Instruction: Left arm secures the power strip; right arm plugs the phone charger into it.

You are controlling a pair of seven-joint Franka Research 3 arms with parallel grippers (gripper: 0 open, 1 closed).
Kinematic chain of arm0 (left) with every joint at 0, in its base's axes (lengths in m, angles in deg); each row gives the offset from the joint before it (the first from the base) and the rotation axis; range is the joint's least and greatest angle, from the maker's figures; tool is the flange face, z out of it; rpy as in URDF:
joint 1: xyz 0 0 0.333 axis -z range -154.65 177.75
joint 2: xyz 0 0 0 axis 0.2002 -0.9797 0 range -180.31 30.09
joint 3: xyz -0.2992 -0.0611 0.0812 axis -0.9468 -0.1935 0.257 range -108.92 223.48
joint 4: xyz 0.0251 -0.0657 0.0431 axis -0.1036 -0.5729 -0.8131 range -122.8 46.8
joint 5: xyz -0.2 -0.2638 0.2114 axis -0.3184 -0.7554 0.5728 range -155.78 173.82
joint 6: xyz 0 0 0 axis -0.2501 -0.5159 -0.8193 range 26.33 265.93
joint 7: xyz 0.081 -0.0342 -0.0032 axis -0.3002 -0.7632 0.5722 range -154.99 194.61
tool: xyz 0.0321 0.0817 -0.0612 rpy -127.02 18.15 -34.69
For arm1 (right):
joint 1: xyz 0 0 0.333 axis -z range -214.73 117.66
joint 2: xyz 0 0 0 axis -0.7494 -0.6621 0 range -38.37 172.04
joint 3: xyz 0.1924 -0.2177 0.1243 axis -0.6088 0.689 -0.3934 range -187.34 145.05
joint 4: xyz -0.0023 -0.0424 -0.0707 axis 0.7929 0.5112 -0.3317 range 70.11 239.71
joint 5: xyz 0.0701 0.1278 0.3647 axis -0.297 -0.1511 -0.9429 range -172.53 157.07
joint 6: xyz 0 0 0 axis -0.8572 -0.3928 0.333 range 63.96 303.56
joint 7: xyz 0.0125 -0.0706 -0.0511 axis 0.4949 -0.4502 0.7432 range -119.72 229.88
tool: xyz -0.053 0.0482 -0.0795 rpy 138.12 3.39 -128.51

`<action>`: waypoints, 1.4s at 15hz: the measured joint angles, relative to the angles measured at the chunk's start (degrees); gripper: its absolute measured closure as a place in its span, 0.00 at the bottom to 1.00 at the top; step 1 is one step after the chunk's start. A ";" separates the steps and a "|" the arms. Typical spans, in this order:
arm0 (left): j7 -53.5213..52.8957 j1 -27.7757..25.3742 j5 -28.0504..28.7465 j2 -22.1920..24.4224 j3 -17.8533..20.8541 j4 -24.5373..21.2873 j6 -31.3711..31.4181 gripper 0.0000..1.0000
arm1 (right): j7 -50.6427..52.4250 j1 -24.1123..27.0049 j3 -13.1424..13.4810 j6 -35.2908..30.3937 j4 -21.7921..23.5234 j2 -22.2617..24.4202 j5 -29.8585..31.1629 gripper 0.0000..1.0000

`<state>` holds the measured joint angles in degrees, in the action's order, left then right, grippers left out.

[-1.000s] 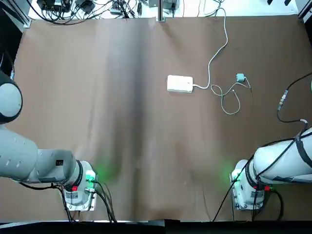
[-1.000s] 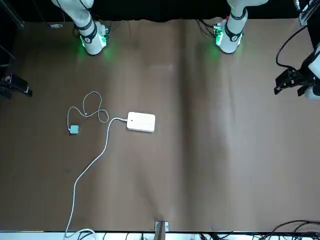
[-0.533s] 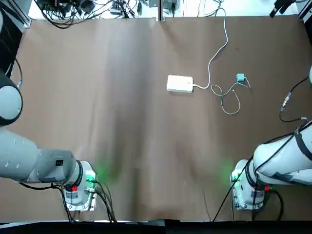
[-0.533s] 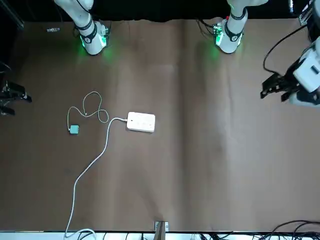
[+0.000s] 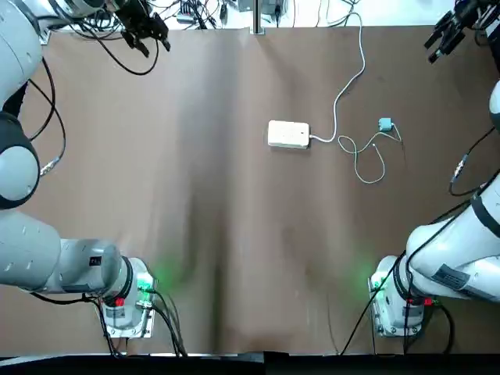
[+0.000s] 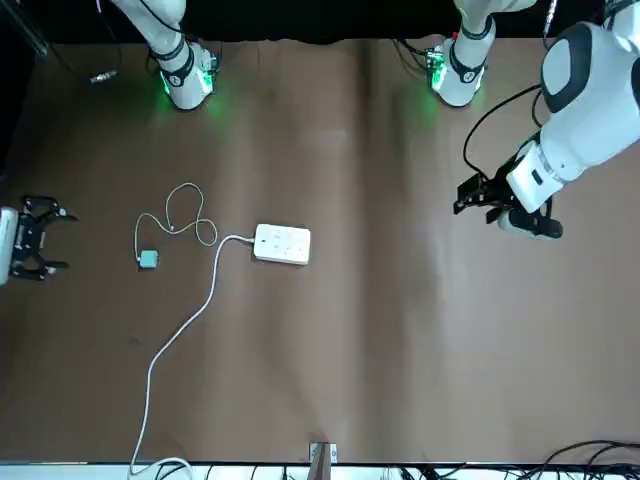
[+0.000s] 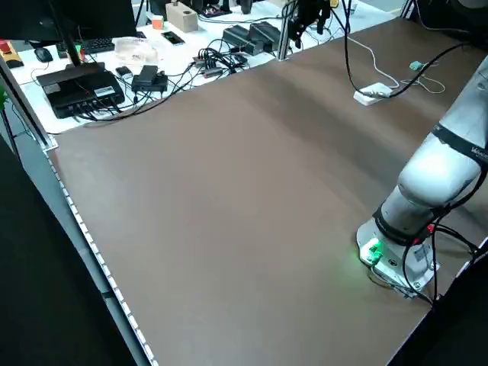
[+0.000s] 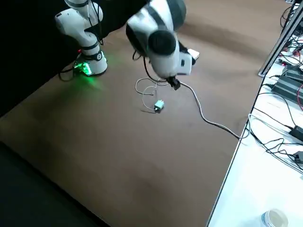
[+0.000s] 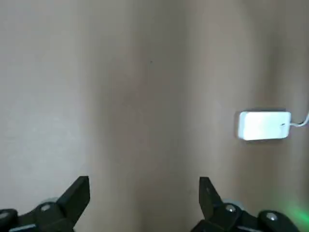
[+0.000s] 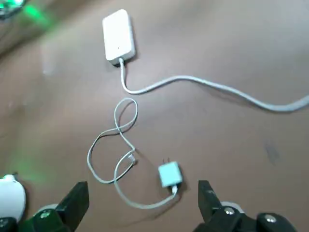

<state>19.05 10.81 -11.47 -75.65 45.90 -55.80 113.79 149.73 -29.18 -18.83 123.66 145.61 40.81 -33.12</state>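
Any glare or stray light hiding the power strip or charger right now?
Left wrist view: the power strip glares white, its sockets washed out. Right wrist view: the phone charger is evenly lit, prongs showing. Top view: green base lights spill on the table, far from both.

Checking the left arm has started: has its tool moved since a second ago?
Yes. In the front view, the left tool has swung in from the table's edge toward the power strip.

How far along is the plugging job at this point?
Nothing is done yet. The power strip lies unheld and the phone charger sits unplugged beside it. Both grippers are open and empty, left gripper and right gripper high near the far edge. Securing, grasping and plugging remain.
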 joint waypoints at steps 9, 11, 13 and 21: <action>-0.44 0.05 -10.92 -3.51 -7.77 -9.42 16.04 0.26 | 32.76 5.67 0.05 -0.07 5.26 -13.14 -13.05 0.00; -0.44 0.07 -12.69 -5.76 -10.11 -9.44 18.38 0.46 | 38.90 6.72 0.05 -0.09 5.58 -15.26 -14.54 0.00; -1.40 0.09 -17.54 -9.71 -14.43 -9.46 22.55 0.74 | 47.93 8.32 0.07 -0.28 6.02 -18.73 -18.05 0.00; -11.92 0.15 -28.83 -21.48 -23.69 -9.48 35.85 0.99 | 52.21 10.39 0.06 -1.39 6.14 -27.17 -24.19 0.00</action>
<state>7.13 10.96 -40.30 -97.13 22.21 -65.28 149.64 201.94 -18.79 -18.78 122.27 151.75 13.65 -57.32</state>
